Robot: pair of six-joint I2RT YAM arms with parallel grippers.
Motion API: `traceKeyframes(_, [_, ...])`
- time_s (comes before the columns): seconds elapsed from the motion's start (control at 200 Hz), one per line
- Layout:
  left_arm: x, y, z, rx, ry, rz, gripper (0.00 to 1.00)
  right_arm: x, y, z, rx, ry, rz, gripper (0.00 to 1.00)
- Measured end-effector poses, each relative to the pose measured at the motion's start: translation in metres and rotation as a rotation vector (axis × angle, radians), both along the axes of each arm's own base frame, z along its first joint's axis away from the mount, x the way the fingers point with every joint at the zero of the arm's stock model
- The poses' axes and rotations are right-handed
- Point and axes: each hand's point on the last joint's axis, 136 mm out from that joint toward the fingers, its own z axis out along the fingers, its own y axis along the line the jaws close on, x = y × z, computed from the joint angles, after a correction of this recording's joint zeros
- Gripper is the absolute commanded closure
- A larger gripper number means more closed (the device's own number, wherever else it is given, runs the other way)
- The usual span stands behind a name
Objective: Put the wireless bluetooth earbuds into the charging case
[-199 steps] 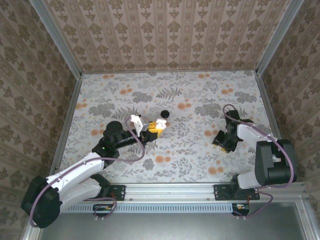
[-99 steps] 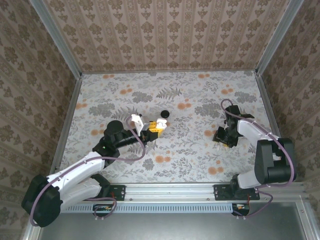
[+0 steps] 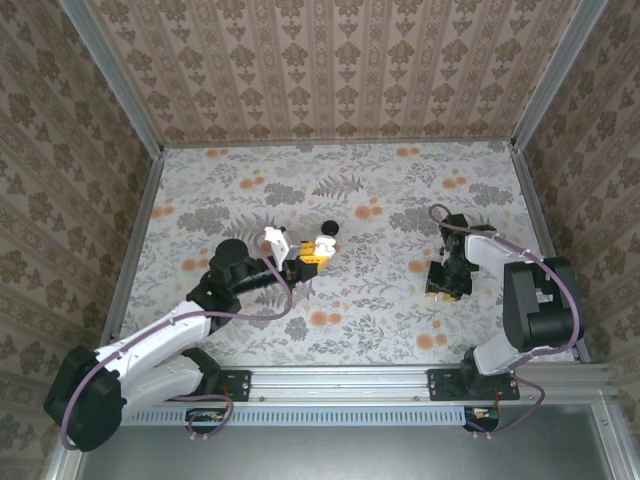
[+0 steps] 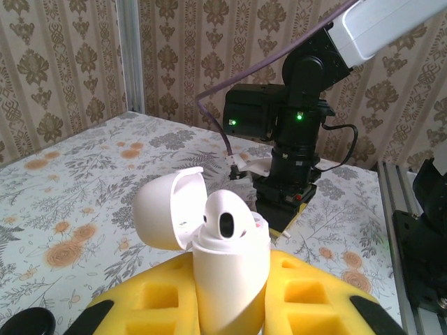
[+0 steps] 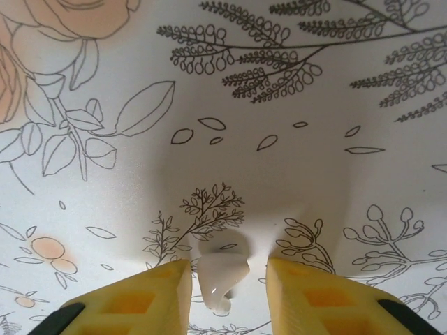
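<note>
Squeezing crooked, the partly open right gripper [image 5: 225, 271] could flick the earbud [image 5: 221, 273], at three o'clock from the left gripper's [image 4: 234, 300] clamped case [image 4: 213, 269].

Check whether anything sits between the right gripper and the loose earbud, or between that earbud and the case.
Nothing visible. The white earbud lies on the table between the fingers of the open right gripper. The charging case, lid open, is held in the left gripper; the black puck sits beyond it, off the path.
</note>
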Motion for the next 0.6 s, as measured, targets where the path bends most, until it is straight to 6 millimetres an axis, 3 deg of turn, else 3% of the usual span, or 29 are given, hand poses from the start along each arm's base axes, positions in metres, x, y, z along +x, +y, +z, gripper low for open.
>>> traceKeyframes(0.285, [-0.001, -0.002, 0.005, -0.008, -0.009, -0.005, 1.0, 0.0, -0.001, 0.0, -0.043, 0.02, 0.029, 0.79])
traceKeyframes(0.6, [0.0, -0.003, 0.002, -0.001, -0.001, -0.006, 1.0, 0.015, 0.011, 0.008, -0.031, -0.029, 0.054, 0.87])
